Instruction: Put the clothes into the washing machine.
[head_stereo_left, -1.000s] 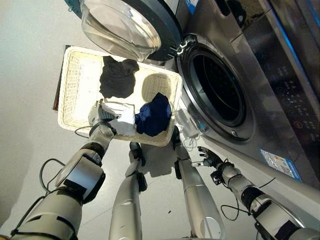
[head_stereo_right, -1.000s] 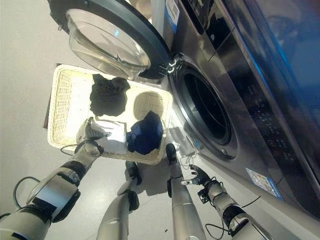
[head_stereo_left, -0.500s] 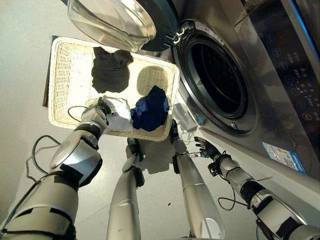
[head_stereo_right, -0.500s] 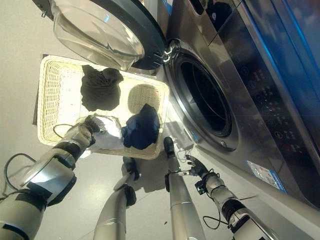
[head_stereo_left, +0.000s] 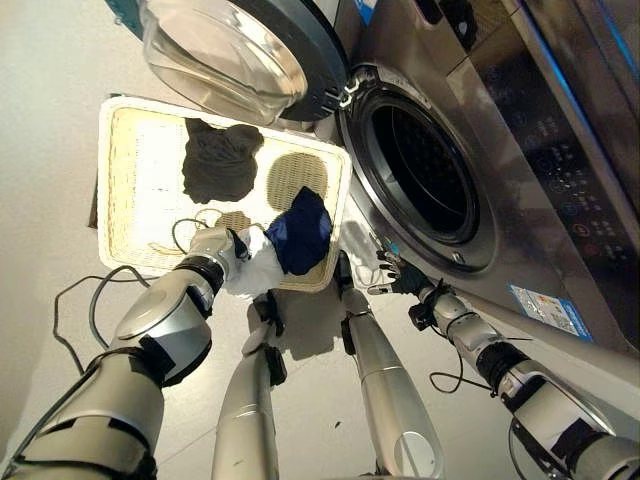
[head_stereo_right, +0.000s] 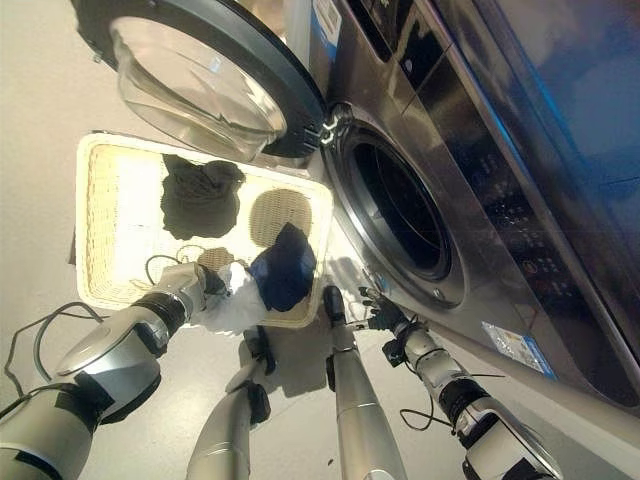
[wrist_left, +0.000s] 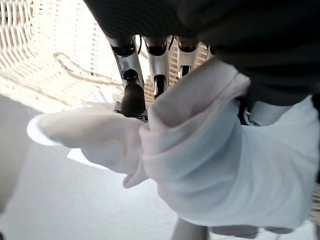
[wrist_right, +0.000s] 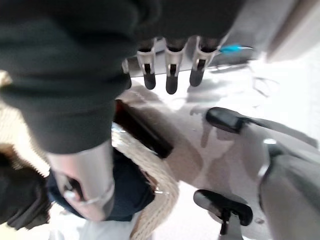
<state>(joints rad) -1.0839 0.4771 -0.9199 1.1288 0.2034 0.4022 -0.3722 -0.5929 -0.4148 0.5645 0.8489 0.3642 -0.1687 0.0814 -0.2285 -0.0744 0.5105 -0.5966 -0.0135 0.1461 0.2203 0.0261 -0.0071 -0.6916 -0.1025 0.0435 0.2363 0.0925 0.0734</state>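
A white wicker basket (head_stereo_left: 120, 115) lies on the floor in front of the washing machine's round opening (head_stereo_left: 420, 175), whose door (head_stereo_left: 225, 55) is swung wide over the basket. Inside the basket lie a black garment (head_stereo_left: 220, 160) and a navy garment (head_stereo_left: 300, 230). My left hand (head_stereo_left: 213, 245) is at the basket's near rim, shut on a white cloth (head_stereo_left: 258, 272) that hangs over that rim beside the navy garment. In the left wrist view the white cloth (wrist_left: 210, 165) drapes across the hand past its fingers (wrist_left: 131, 95). My right hand (head_stereo_left: 393, 280) hovers open and empty below the machine's opening.
The machine's grey front panel (head_stereo_left: 540, 150) runs along the right. The basket's rim (wrist_right: 150, 167) and the navy garment (wrist_right: 127, 192) lie close beside the right hand's fingers (wrist_right: 170, 75). Pale floor (head_stereo_left: 50, 150) stretches to the left of the basket.
The left hand has slid to the right along the basket's near side, dragging the white cloth up over the rim. The right hand has moved closer to the machine. The camera shifted a little.
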